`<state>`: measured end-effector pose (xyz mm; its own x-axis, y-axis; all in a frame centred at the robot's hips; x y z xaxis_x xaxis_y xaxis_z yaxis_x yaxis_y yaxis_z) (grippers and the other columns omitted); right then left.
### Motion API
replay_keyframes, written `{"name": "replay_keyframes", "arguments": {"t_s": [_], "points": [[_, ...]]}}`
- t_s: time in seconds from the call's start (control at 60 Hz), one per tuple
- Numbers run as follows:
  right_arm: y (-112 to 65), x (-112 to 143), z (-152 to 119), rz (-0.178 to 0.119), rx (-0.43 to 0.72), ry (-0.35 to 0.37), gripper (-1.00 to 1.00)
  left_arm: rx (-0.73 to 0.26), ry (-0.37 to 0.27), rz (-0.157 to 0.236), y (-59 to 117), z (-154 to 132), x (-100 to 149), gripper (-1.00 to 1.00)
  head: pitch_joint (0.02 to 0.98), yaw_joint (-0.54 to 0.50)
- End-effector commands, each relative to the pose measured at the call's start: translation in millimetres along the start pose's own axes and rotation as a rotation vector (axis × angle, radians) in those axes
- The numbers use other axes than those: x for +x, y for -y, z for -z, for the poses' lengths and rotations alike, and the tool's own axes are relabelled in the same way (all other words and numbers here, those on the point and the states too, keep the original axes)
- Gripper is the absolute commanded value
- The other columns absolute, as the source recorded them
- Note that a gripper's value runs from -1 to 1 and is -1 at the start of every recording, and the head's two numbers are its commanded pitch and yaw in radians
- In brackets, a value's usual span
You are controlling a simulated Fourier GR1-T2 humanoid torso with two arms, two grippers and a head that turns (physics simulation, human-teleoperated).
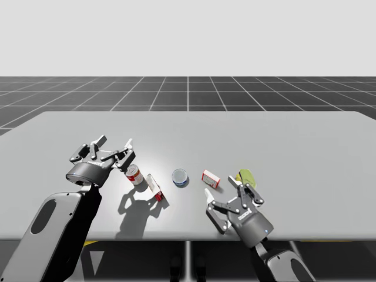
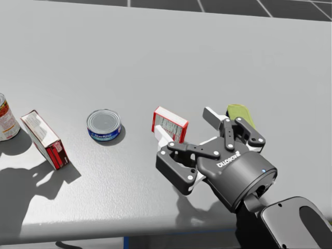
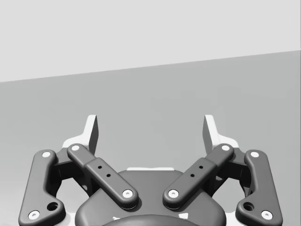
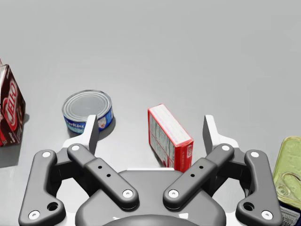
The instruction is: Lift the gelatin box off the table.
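The gelatin box (image 1: 211, 178) is a small red and white box lying on the grey table (image 1: 276, 135). In the head view the gelatin box (image 2: 169, 123) sits just ahead of my right gripper (image 2: 185, 125). The right wrist view shows the gelatin box (image 4: 169, 139) between the spread fingers of my right gripper (image 4: 150, 127), with neither finger touching it. My right gripper (image 1: 224, 191) is open, near the table's front edge. My left gripper (image 1: 116, 144) hovers open and empty at the left; in its own view my left gripper (image 3: 150, 127) faces bare table.
A flat blue tin (image 1: 180, 177) lies left of the gelatin box. Further left are a larger red and white box (image 1: 154, 187) and a red and white can (image 1: 135, 174). A yellow-green tin (image 1: 247, 176) lies right of my right gripper.
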<state>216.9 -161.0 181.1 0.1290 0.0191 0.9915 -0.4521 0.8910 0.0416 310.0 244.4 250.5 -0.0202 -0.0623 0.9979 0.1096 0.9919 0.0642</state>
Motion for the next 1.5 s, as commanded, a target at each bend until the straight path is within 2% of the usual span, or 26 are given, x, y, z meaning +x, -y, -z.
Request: {"name": "replay_keyframes", "arguments": {"t_s": [0.017,0.217,0.25,0.383,0.5,0.55,0.617,0.667,0.683,0.7,0.717,0.733,0.75,0.767,0.783,0.817,0.933,1.267,1.467,1.5], "points": [[-0.1,-15.8,13.3,-0.008,-0.011,-0.054,-1.00,-0.001,0.000,0.000,0.2,-0.1,0.2,-1.00,0.861,-0.15],[7.9,-25.3,29.9,-0.022,-0.042,-0.108,-1.00,-0.001,0.000,-0.002,-0.2,-0.2,0.3,-1.00,0.861,-0.15],[10.0,-28.2,33.6,-0.034,-0.046,-0.117,-1.00,-0.001,0.000,-0.002,0.0,-0.3,0.4,-1.00,0.861,-0.15],[13.2,-34.4,44.6,-0.039,-0.039,-0.154,-1.00,0.000,0.000,-0.002,0.2,0.0,0.6,-1.00,0.860,-0.15],[13.5,-39.2,57.8,-0.021,-0.030,-0.175,-1.00,0.001,0.000,-0.003,-0.1,-0.1,0.7,-1.00,0.855,-0.15],[13.2,-40.3,61.5,-0.023,-0.025,-0.184,-1.00,0.001,0.000,-0.003,-0.3,-0.1,0.8,-1.00,0.854,-0.15],[12.2,-41.2,64.6,-0.037,-0.026,-0.183,-1.00,0.002,0.001,-0.004,-0.5,-0.3,0.8,-1.00,0.852,-0.15],[11.9,-41.8,65.5,-0.060,-0.018,-0.187,-1.00,0.003,0.001,-0.005,-0.9,-0.4,0.9,-1.00,0.849,-0.14],[12.0,-41.8,65.0,-0.075,-0.018,-0.178,-1.00,0.004,0.001,-0.005,-1.0,-0.4,0.9,-1.00,0.849,-0.14],[12.1,-42.0,64.5,-0.087,-0.020,-0.167,-0.85,0.004,0.001,-0.005,-1.0,-0.4,0.9,-1.00,0.849,-0.14],[12.2,-42.0,64.1,-0.076,-0.028,-0.158,-0.18,0.005,0.001,-0.006,-1.1,-0.3,0.9,-1.00,0.847,-0.14],[11.7,-42.7,63.4,-0.075,-0.035,-0.152,0.12,0.005,0.001,-0.006,-1.1,-0.3,0.9,-1.00,0.846,-0.14],[11.9,-42.8,63.5,-0.084,-0.030,-0.157,0.77,0.005,0.001,-0.005,-1.1,-0.3,0.9,-1.00,0.846,-0.14],[12.1,-43.0,63.2,-0.087,-0.030,-0.157,0.93,0.005,0.001,-0.005,-1.1,-0.3,0.9,-1.00,0.845,-0.14],[12.4,-43.2,63.0,-0.077,-0.033,-0.161,1.00,0.005,0.000,-0.005,-0.9,-0.4,0.9,-1.00,0.844,-0.14],[12.7,-44.1,61.7,-0.063,-0.031,-0.181,1.00,0.004,0.000,-0.004,-0.8,-0.3,0.6,-1.00,0.839,-0.14],[13.7,-44.3,61.1,-0.053,-0.031,-0.194,1.00,0.004,-0.001,-0.002,-0.5,-0.2,0.1,-1.00,0.795,-0.14],[15.2,-45.7,60.2,-0.044,-0.028,-0.193,1.00,0.005,-0.003,0.000,-0.8,0.9,-1.3,-1.00,0.481,-0.14],[14.0,-44.7,58.7,-0.044,-0.025,-0.166,1.00,0.003,-0.003,-0.004,-1.4,0.5,-1.6,-1.00,0.441,-0.14],[13.6,-42.9,57.6,-0.051,-0.027,-0.152,1.00,0.003,-0.003,-0.004,-1.4,0.4,-1.6,-1.00,0.442,-0.14]]}}
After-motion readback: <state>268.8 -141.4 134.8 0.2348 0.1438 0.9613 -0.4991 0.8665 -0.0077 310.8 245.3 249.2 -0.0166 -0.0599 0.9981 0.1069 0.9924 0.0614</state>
